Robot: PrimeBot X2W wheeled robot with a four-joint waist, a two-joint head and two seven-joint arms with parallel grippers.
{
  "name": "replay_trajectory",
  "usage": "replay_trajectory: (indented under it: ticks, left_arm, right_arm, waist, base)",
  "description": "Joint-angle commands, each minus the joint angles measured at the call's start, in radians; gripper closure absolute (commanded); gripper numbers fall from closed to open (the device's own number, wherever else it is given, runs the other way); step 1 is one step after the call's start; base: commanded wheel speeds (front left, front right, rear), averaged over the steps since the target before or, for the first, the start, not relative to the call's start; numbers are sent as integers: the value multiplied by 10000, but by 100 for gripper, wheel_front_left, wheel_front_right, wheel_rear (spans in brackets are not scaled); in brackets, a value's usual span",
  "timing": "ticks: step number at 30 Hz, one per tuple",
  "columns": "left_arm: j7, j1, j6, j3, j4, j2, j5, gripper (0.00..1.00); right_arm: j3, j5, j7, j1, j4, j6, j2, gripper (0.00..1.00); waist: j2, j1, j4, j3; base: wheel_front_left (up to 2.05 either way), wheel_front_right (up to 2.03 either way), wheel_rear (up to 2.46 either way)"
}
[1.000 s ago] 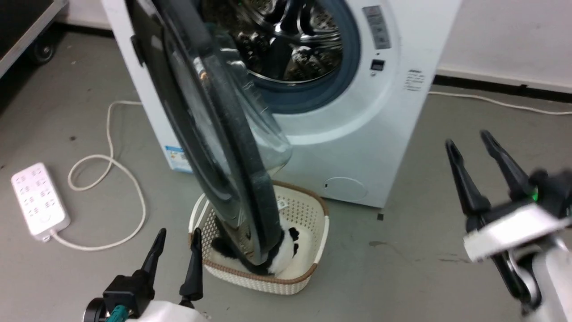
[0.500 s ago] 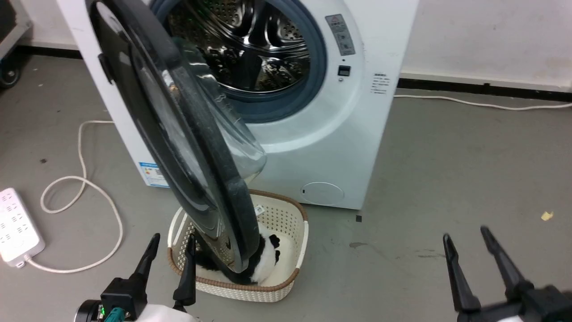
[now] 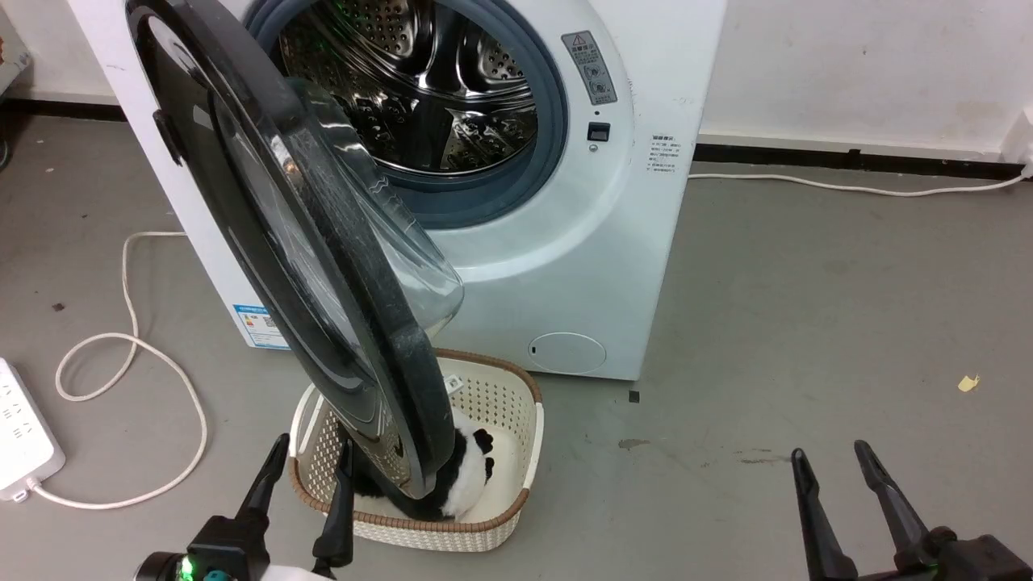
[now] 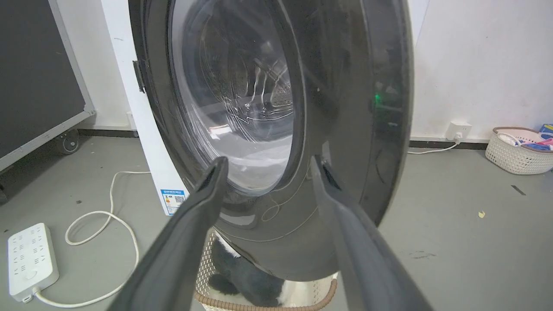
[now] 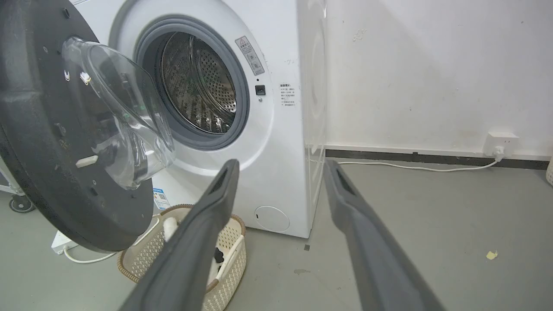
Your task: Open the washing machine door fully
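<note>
1 washing machine door [image 3: 323,266] ajar, 1 power strip [image 3: 20,440], 1 basket [image 3: 436,528] beneath

- door [image 3: 307,242]: glossy black rim, smooth clear glass bowl.
- drum [image 3: 420,97] behind door: shiny perforated steel.
- basket [image 3: 529,420] under door: matt cream perforated plastic.
- floor [image 3: 807,307] right of door: matt grey.

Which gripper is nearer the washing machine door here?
Left. The left gripper is open right beside the lower rim of the door, by the basket; the right gripper, also open, is far off to the right.
</note>
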Motion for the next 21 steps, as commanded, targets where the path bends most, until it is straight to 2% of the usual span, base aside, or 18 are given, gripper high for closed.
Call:
replay_trajectory:
  ticks: [1,6,9,17,21]
  left_arm:
    - [-53,90,36,-18,-122,-13,136,100]
    - [-53,92,101,113,-484,-74,104,100]
    - [-53,-83,373,621,-961,-115,-77,100]
    - [-53,-1390,989,1999,-3218,-191,-506,100]
    - [-53,-2138,988,1948,-4291,-197,-347,100]
  right_arm:
    - [-18,146,-43,108,26,8,46,0]
    - [10,196,-44,-35,23,8,46,0]
    - [5,161,-44,-113,-21,8,46,0]
    - [7,137,-45,-256,-20,8,46,0]
    - [-18,176,-45,-331,-14,8,47,0]
  waist:
    - [0,1,12,-1]
    - [0,1,12,46]
    - [0,1,0,59]
    - [0,1,-59,83]
    - [0,1,-77,105]
  base:
    - [0,0,0]
    - [0,0,0]
    - [0,0,0]
    - [0,0,0]
    - [0,0,0]
